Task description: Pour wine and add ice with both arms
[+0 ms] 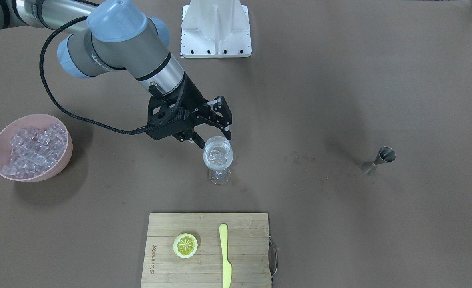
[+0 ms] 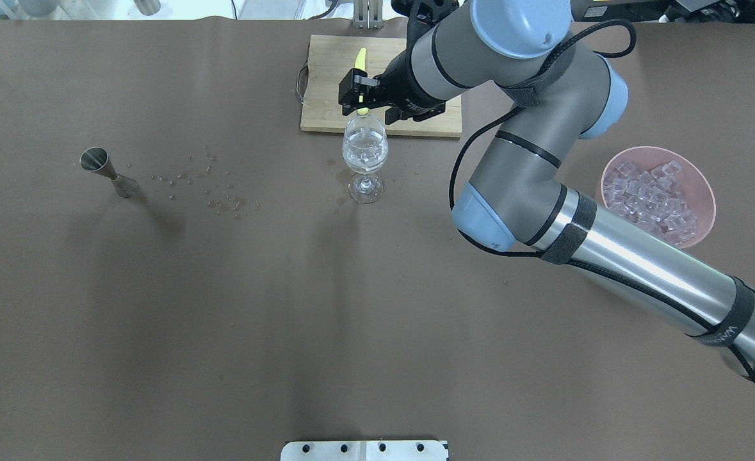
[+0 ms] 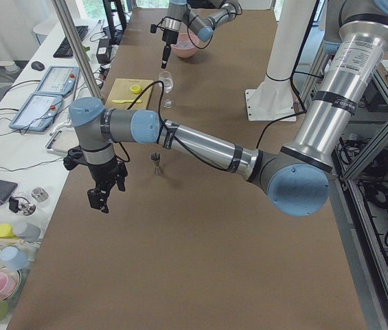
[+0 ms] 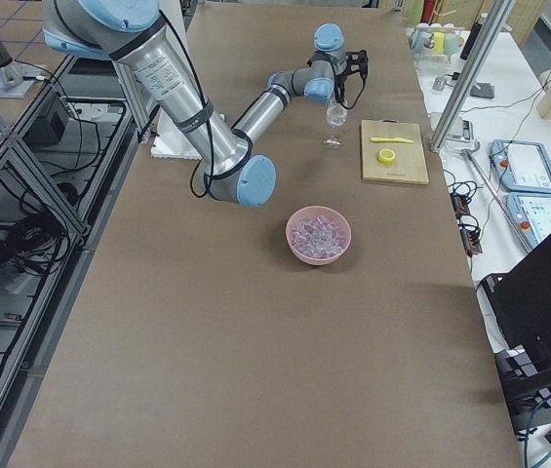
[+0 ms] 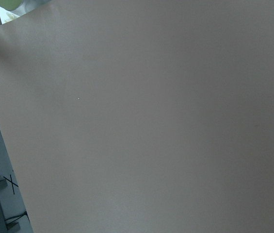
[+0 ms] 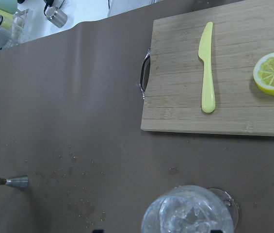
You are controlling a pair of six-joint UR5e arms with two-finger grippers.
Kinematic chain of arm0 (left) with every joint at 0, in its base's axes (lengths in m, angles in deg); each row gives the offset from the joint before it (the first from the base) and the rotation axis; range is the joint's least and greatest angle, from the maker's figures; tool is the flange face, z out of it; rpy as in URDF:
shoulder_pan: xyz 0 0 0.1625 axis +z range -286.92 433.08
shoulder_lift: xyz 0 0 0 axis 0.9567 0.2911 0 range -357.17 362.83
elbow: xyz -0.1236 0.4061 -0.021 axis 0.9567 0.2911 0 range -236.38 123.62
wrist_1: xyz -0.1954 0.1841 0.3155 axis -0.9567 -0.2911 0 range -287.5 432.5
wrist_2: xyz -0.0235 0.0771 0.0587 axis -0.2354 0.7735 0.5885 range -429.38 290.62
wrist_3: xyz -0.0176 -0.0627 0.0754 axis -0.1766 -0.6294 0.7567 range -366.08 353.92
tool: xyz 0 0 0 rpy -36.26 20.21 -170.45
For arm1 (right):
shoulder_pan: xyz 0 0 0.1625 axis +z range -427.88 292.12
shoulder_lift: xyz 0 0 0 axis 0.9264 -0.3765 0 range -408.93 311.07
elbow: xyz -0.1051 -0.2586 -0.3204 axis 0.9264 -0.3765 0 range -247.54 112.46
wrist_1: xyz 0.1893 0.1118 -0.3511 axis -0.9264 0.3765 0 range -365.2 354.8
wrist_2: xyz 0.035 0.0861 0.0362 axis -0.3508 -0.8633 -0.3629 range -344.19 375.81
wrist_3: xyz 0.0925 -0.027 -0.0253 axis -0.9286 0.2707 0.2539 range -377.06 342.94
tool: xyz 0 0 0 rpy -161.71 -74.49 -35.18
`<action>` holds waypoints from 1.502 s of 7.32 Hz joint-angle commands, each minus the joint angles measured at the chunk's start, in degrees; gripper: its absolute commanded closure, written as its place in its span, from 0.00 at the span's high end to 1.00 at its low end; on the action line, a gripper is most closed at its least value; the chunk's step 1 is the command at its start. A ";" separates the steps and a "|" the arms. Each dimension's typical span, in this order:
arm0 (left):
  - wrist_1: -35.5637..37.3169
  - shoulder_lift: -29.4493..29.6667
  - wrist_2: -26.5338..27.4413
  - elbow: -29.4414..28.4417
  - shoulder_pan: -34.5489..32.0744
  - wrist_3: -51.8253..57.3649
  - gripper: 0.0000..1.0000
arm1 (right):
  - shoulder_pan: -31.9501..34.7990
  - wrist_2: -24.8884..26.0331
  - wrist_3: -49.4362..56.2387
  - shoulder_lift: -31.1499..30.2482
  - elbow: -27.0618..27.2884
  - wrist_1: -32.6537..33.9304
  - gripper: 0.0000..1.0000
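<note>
1. The fingers (image 1: 197,141) of the right gripper (image 1: 213,139) stand spread apart, pinching nothing, just above the rim of the wine glass (image 1: 218,173).
2. The glass stands upright mid-table. It holds the wine (image 1: 218,162), a clear liquid, with a few cubes in it. The main heap of ice (image 1: 33,149) fills a pink bowl (image 1: 65,160) well apart, toward the robot's right end of the table (image 1: 340,224).
3. The right wrist view shows the glass at its bottom edge. Like the overhead view, it shows droplets (image 6: 73,194) scattered between the glass and a steel jigger (image 1: 378,160).
4. The left gripper (image 3: 99,205) shows only in the exterior left view, hanging over the table's left end. Its fingers are spread. Its own wrist camera shows mostly brown table.
5. On the far side from the robot lies a wooden cutting board (image 1: 248,240) carrying a lemon slice (image 1: 185,245) and a yellow knife (image 1: 225,256), apart from each other.
6. The table has a matte brown cover. A white pedestal (image 1: 215,28) stands at the robot's side. The side views show desks with tablets, a keyboard and coloured cups.
</note>
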 commanded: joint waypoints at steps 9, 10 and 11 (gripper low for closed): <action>-14.14 -6.49 -5.87 -1.36 -0.72 -10.56 0.98 | 30.75 -25.90 32.18 -19.31 1.80 16.40 1.00; -14.14 -7.90 -5.78 -1.53 -0.72 -10.47 0.98 | 32.69 -25.20 39.86 -20.47 1.89 22.81 1.00; -14.14 -8.87 -6.13 -1.44 -0.72 -10.81 0.98 | 34.37 -23.63 49.50 -22.05 1.80 28.01 1.00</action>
